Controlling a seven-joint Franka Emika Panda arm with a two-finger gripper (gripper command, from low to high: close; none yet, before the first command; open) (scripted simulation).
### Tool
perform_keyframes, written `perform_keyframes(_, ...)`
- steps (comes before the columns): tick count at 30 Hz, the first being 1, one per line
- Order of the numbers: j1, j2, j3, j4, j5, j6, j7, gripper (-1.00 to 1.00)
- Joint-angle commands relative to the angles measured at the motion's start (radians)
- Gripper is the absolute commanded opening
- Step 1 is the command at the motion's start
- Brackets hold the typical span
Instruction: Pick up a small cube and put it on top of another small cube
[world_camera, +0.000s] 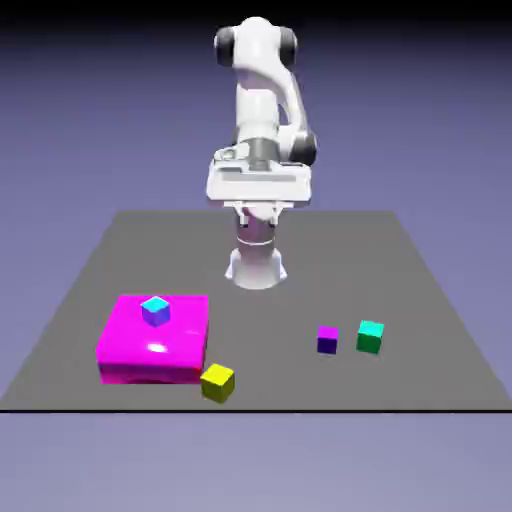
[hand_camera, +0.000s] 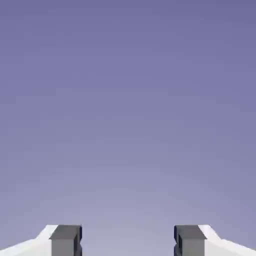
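Note:
Three small cubes lie on the grey table (world_camera: 260, 240): a yellow cube (world_camera: 217, 383) near the front edge, and a purple cube (world_camera: 327, 340) right beside a green cube (world_camera: 370, 337) toward the exterior view's right. A fourth small cube, cyan-topped (world_camera: 155, 311), rests on a large magenta block (world_camera: 140, 350). My gripper (world_camera: 260, 192) hangs high above the table's far side, well away from every cube. In the hand view the gripper (hand_camera: 128, 242) is open, its grey fingertips (hand_camera: 66, 240) wide apart with only the blue-violet backdrop between them.
The magenta block is low and wide, at the exterior view's left, and the yellow cube sits close to its front right corner. The table's front edge runs just below the yellow cube.

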Motion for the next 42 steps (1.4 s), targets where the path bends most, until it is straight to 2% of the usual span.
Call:
perform_keyframes(1, -0.003, 0.036, 0.018, 0.015, 0.008, -0.031, 0.021, 0.0)
perform_keyframes(21, -0.061, 0.761, 0.382, 0.304, 0.163, -0.646, 0.436, 0.0)
perform_keyframes(23, -0.061, 0.773, 0.388, 0.309, 0.166, -0.656, 0.443, 0.0)
perform_keyframes(28, -0.011, 0.942, 0.349, 0.285, 0.125, -0.465, 0.466, 0.0)
perform_keyframes(29, -0.011, 0.942, 0.349, 0.285, 0.125, -0.465, 0.466, -1.0)
perform_keyframes(35, -0.059, 0.774, 0.4, 0.32, 0.157, -0.668, 0.444, -1.0)
perform_keyframes(42, -0.023, 0.806, 0.614, 0.517, 0.009, -0.88, 0.46, -1.0)
